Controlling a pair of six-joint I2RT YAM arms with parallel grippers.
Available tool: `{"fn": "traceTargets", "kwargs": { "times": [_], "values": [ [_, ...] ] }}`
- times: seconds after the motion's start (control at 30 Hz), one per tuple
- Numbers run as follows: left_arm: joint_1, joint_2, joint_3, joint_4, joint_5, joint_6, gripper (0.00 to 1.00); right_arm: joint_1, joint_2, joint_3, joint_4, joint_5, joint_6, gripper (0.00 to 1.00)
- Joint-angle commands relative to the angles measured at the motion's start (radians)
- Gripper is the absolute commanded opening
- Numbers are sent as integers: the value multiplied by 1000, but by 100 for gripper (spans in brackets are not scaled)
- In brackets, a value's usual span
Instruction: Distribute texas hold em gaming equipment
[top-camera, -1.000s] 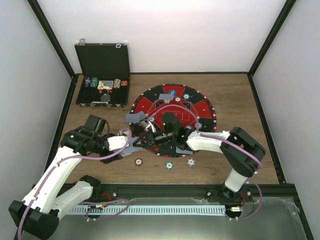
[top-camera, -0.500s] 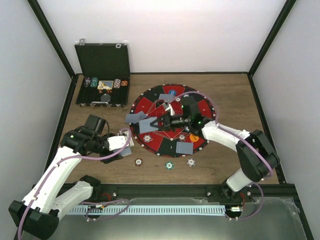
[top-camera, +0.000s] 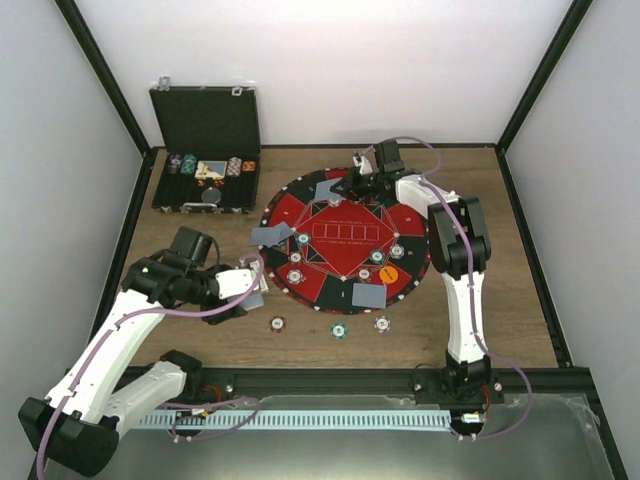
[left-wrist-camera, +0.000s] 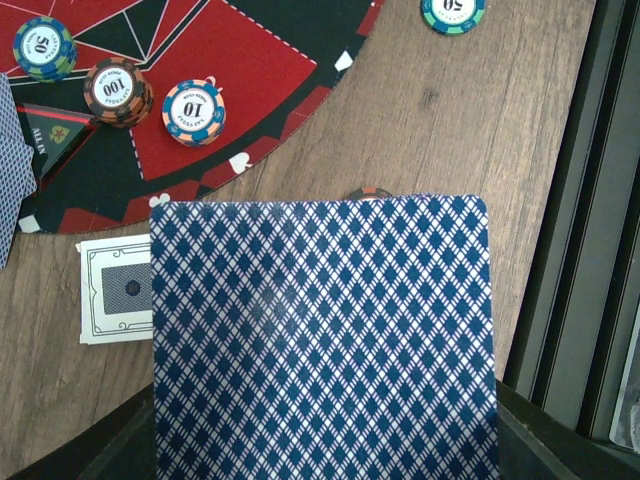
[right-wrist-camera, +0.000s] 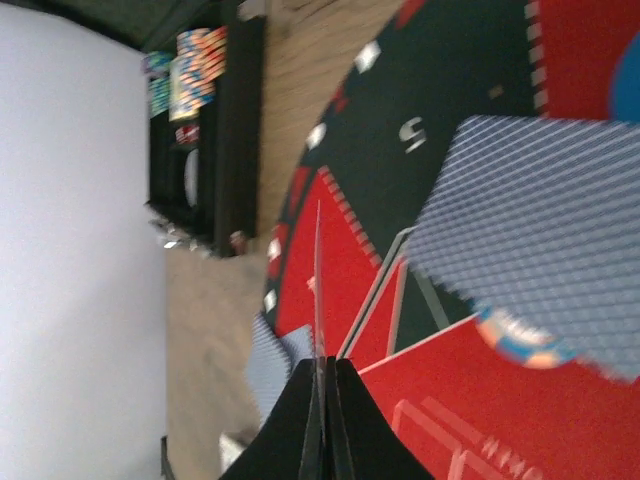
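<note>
Grippers both pinching playing cards: the left gripper (top-camera: 252, 288) grips a deck of blue-checked cards (left-wrist-camera: 320, 340) flat above the wooden table (top-camera: 500, 300), just off the near-left rim of the round poker mat (top-camera: 330, 290), while the right gripper (right-wrist-camera: 322, 368), fingers pressed together, holds an edge-on card (right-wrist-camera: 318, 270) over the mat's far side.

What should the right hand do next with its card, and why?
Probably lower it and release. The right hand is shut on a card held edge-on above the far side of the mat, beside a dealt card lying flat.
</note>
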Motion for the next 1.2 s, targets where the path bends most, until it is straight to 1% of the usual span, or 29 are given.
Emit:
{"fn": "traceTargets", "kwargs": {
  "times": [0.0, 0.23, 0.5, 0.77, 1.17],
  "values": [
    [3, 2, 30, 8, 6, -1, 7, -11, 124, 177, -154, 55, -59, 1],
    [3, 1, 36, -6, -17, 13, 7, -26, 239, 317, -219, 105, -75, 1],
    [4, -2, 35, -16, -21, 18, 7, -34, 330, 407, -225, 123, -68, 2],
    [2, 1, 33, -19, -30, 22, 7, -50, 366, 483, -251, 153, -77, 3],
    [2, 17, 26, -12, -29, 27, 7, -72, 369, 493, -240, 155, -91, 7]
  ]
}}
